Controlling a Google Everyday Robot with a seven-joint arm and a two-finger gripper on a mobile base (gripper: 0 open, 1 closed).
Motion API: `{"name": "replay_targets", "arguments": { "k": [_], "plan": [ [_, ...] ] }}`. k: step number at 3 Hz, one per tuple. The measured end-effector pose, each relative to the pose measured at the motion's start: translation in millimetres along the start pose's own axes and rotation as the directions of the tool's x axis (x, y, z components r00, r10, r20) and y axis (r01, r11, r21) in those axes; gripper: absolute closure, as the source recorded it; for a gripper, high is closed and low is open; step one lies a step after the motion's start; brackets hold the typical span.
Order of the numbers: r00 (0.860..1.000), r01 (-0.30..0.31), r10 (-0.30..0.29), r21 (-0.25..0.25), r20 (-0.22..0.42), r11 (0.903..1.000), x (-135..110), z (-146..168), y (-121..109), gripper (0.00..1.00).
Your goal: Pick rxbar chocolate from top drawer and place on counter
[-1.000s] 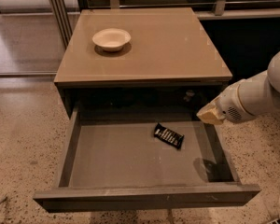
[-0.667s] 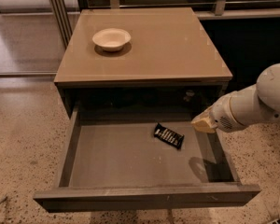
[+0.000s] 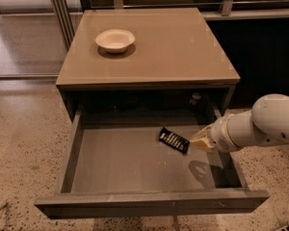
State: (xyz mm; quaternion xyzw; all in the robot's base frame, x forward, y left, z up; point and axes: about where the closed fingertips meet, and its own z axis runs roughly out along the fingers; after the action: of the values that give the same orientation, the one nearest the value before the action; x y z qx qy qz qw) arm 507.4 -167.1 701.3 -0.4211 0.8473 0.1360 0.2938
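Note:
The top drawer (image 3: 149, 206) is pulled wide open below the tan counter (image 3: 178, 47). The rxbar chocolate (image 3: 174, 140), a small black wrapper with white lettering, lies flat on the drawer floor right of the middle. My gripper (image 3: 201, 139) comes in from the right on a white arm, over the drawer's right side, its tan tip just right of the bar and close to it. Nothing is held.
A white bowl (image 3: 115, 40) stands on the counter at the back left. Speckled terrazzo floor (image 3: 24, 148) surrounds the cabinet. Metal posts (image 3: 62, 13) and a dark wall stand behind. The drawer's right wall (image 3: 231, 162) lies under my arm.
My arm has moved left and down into the drawer, bringing the gripper from the drawer's right edge to just beside the bar. The bar has not moved.

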Motion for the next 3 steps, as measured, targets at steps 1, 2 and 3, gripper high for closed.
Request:
{"name": "replay_targets", "arguments": {
  "k": [1, 2, 3],
  "plan": [
    [1.0, 0.017, -0.016, -0.042, 0.022, 0.999, 12, 38, 1, 1.0],
    [1.0, 0.017, -0.016, -0.042, 0.022, 0.999, 12, 39, 1, 1.0],
    [0.999, 0.02, -0.019, -0.036, 0.037, 0.9992, 11, 49, -5, 0.82]
  ]
}}
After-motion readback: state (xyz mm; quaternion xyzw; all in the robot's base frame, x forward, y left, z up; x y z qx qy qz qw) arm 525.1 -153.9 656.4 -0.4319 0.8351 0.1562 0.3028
